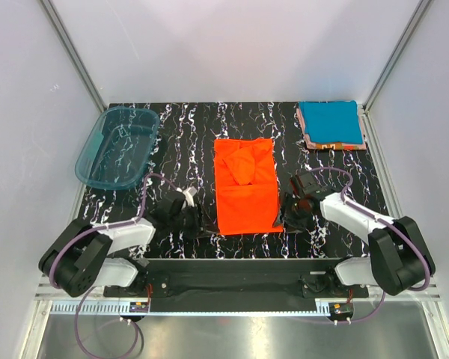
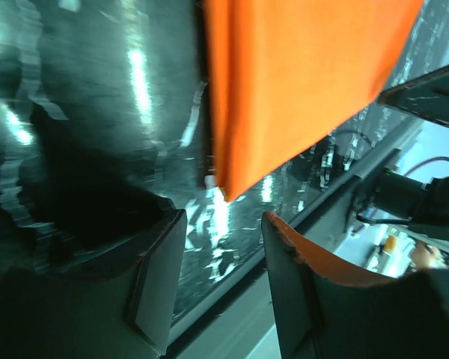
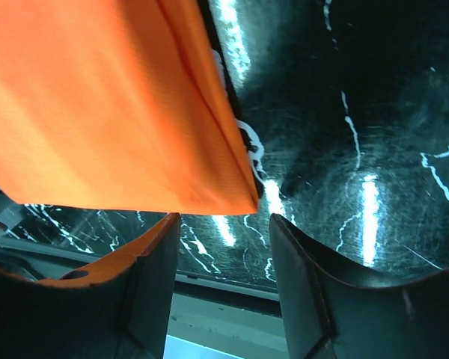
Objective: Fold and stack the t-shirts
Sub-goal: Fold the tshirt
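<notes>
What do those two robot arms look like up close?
Both the left arm and right arm have chunky black joints, white shells and a looping purplish cable. The left gripper and right gripper each have two flat dark fingers, one orange-edged.

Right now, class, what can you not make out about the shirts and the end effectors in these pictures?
1. Top view: how many shirts lie under the teal t-shirt; it covers all but pinkish-orange edges.
2. Left wrist view: outline of the orange t-shirt; blurred, cut by the top edge.
3. Right wrist view: the same; cut by top and left edges.
4. Top view: finger gaps of left end effector and right end effector; too small, dark.
</notes>
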`<control>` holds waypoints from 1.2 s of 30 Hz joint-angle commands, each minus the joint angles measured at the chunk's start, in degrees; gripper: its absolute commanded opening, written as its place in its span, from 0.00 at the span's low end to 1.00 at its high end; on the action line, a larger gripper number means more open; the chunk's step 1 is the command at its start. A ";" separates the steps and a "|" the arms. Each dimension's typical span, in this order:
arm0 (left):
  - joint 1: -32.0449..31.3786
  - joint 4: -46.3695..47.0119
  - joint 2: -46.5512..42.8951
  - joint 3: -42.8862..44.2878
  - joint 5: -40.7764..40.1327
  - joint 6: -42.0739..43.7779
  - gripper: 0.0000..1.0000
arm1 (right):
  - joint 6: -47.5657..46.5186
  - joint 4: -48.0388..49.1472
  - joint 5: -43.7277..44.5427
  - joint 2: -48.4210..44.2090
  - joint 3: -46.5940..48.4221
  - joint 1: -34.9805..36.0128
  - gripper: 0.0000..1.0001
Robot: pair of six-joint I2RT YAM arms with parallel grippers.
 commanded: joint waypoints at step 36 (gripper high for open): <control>-9.56 5.08 16.99 -0.66 -10.51 -23.86 0.36 | 1.97 -2.99 2.54 -10.63 -2.32 0.16 0.61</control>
